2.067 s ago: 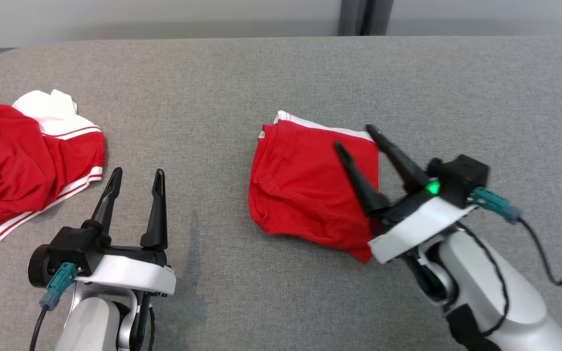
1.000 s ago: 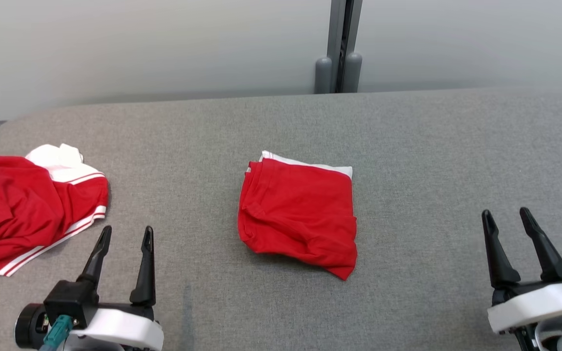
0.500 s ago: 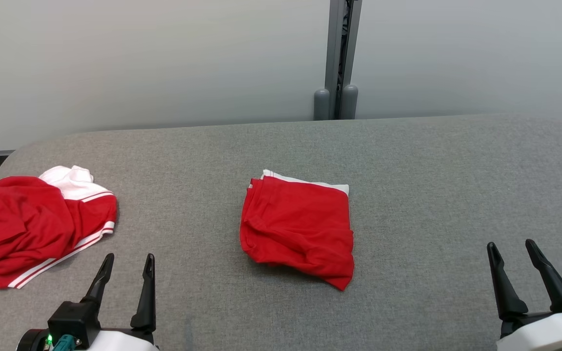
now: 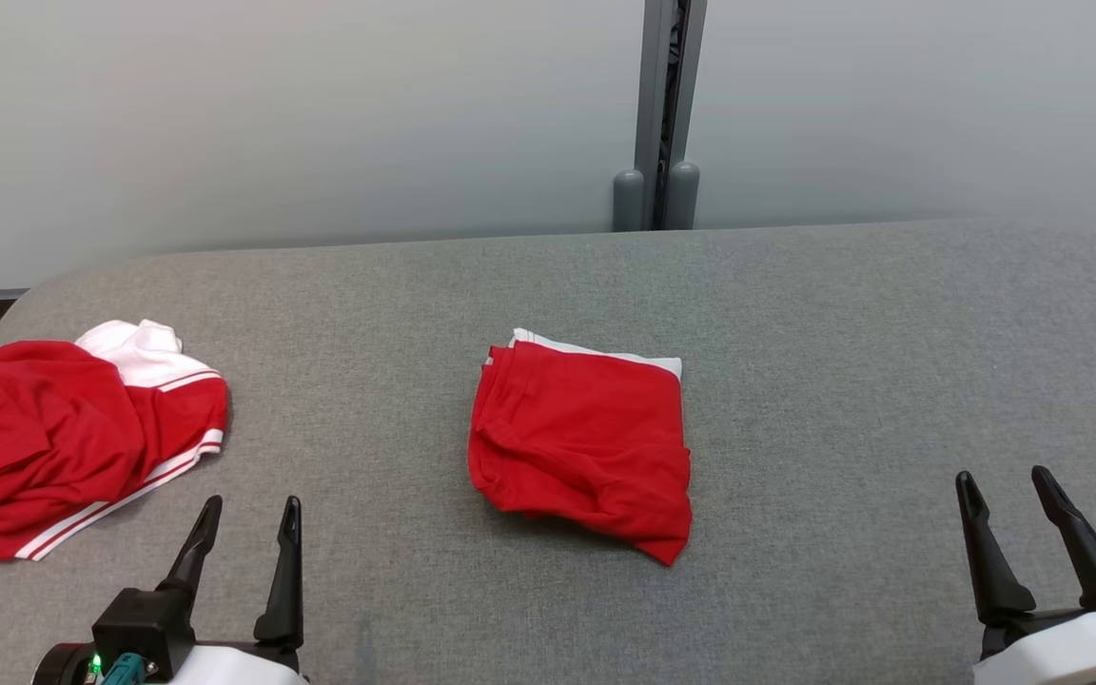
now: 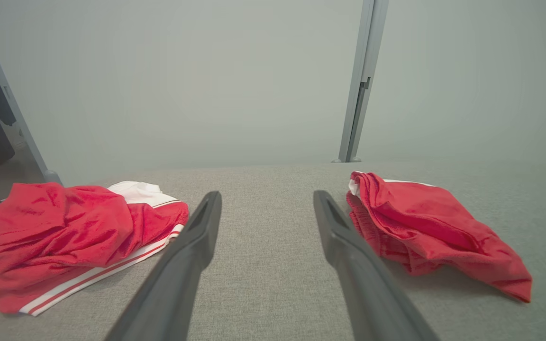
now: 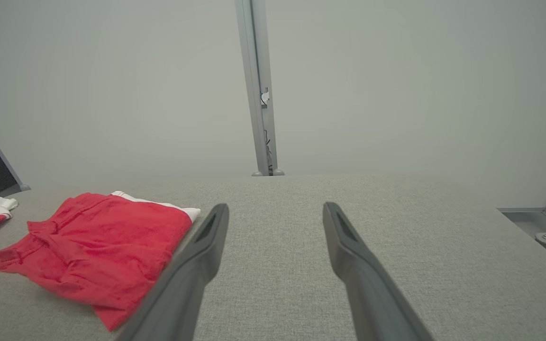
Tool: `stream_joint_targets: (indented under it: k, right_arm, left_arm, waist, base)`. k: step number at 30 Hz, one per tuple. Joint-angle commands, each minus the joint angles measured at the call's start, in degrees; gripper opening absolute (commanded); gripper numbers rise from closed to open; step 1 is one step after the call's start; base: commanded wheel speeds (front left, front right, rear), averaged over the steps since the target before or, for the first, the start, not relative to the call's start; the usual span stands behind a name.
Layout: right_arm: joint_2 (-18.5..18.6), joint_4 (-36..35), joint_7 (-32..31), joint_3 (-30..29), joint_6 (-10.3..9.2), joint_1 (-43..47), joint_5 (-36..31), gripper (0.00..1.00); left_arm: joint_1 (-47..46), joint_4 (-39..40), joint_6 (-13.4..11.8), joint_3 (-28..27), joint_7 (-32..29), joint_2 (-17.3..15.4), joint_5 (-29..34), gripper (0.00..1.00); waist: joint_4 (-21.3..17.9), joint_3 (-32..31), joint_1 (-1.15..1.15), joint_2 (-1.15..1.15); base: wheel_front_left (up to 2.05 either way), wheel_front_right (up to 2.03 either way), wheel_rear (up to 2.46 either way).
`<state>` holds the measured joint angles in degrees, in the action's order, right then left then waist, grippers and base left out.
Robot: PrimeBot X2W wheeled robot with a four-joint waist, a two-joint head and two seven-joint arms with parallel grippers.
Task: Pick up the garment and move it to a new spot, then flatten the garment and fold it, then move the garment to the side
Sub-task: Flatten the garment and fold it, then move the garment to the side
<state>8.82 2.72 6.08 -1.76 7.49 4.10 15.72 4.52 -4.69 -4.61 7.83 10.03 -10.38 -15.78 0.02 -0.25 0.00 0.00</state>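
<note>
Left gripper [image 4: 253, 502] hovered low over the near edge of the grey table [image 4: 843, 333], fingers spread wide with nothing between them. Far out on the other side, the right gripper [image 4: 1002, 474] was the same: fingers parted and empty, above the near edge. Neither touched cloth.

The folded garment [image 4: 581, 447], red with a white strip along its far edge, lay flat on the table. It was ahead and to the right of the left gripper, and ahead and to the left of the right gripper, somewhat nearer the former and clear of both. Its layered edges were stacked on the side facing the left gripper. The corner nearest the right gripper was loose and trailed out to a point.

A crumpled garment [image 4: 53, 438], red with white stripes and a white patch, was heaped ahead and to the left of the left gripper, well apart from the folded one.

Beyond the table stood a pale wall with a grey post [image 4: 657, 114], ahead of and between the two grippers.
</note>
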Motion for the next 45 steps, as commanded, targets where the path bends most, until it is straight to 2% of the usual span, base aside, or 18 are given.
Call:
stream_joint_targets:
  k: [1, 17, 24, 36, 45]
  right_arm:
    - [0.0, -0.1, 0.0, -0.4, 0.01, 0.4, -0.1, 1.00]
    - [0.5, 0.5, -0.2, -0.9, 0.02, -0.4, 0.6, 1.00]
    - [1.6, 1.9, -0.8, 1.7, 0.01, -6.2, 1.9, 1.00]
    - [1.9, 13.6, -0.8, 13.3, 0.02, -18.9, 4.4, 1.00]
    - [1.3, 23.7, -2.1, 17.7, 0.01, -21.2, 6.7, 1.00]
  left_arm:
    - [0.1, -0.1, -0.4, 0.0, -0.2, -0.5, -0.3, 1.00]
    - [-0.8, -0.1, -0.9, 0.9, 0.1, -0.4, -0.5, 1.00]
    - [-5.4, -0.1, 0.6, 2.5, 1.0, 0.1, -0.2, 1.00]
    - [-13.4, -5.0, 3.4, 4.7, 4.4, 2.7, -0.1, 1.00]
    - [-16.0, -7.8, 4.5, 4.4, 5.1, 3.9, 0.1, 1.00]
  waist:
    - [0.0, 0.1, 0.00, 0.00]
    - [1.0, 0.3, 0.00, 0.00]
    - [5.0, 5.6, 0.00, 0.00]
    - [11.3, 14.0, 0.00, 0.00]
    - [12.4, 15.5, 0.00, 0.00]
  base:
    - [0.00, 0.00, 0.00]
    - [0.00, 0.00, 0.00]
    - [0.00, 0.00, 0.00]
    - [0.00, 0.00, 0.00]
    - [0.00, 0.00, 0.00]
